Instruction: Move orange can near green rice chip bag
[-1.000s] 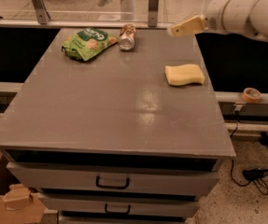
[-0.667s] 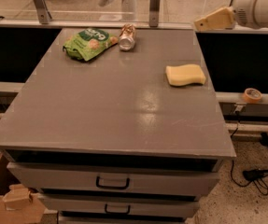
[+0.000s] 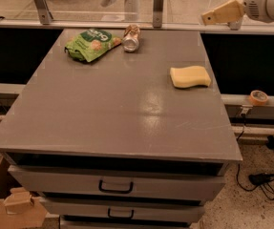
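Two items, orange can (image 3: 131, 37) just beside green rice chip bag (image 3: 89, 44), lie near the bench (image 3: 117, 113) far edge. Gripper (image 3: 222, 12) hangs off the far right corner; whether it is open cannot be told.

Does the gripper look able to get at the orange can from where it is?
Probably yes. The gripper hangs just off the right rear corner of the table; nothing stands between it and the orange can. The sponge lies nearer the front.

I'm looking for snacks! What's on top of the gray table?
On the table lie a green rice chip bag, an orange can beside it, and a yellow sponge. The gripper hangs past the far right corner. Anything under the bag is hidden.
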`<state>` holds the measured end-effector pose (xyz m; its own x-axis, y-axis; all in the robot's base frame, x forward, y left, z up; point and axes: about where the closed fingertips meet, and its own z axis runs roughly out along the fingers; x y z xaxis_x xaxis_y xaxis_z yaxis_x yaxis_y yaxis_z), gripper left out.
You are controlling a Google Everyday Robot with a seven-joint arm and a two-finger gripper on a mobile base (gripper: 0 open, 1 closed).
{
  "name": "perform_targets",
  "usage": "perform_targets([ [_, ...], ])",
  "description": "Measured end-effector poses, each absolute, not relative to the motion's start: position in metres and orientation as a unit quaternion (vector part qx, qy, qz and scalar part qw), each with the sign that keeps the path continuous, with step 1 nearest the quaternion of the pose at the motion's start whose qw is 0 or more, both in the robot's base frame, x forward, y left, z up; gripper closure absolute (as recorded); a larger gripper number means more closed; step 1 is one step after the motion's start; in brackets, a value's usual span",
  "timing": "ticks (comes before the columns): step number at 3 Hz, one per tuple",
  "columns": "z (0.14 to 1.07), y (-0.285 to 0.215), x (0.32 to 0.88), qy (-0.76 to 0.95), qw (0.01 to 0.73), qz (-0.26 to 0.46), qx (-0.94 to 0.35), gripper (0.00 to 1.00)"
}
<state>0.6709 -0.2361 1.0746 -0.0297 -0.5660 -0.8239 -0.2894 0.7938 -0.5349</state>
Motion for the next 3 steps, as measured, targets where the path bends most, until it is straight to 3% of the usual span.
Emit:
perform_targets([
  [3,1.184,-0.305,0.695,0.612,0.693,-0.216,-0.315,0.0],
])
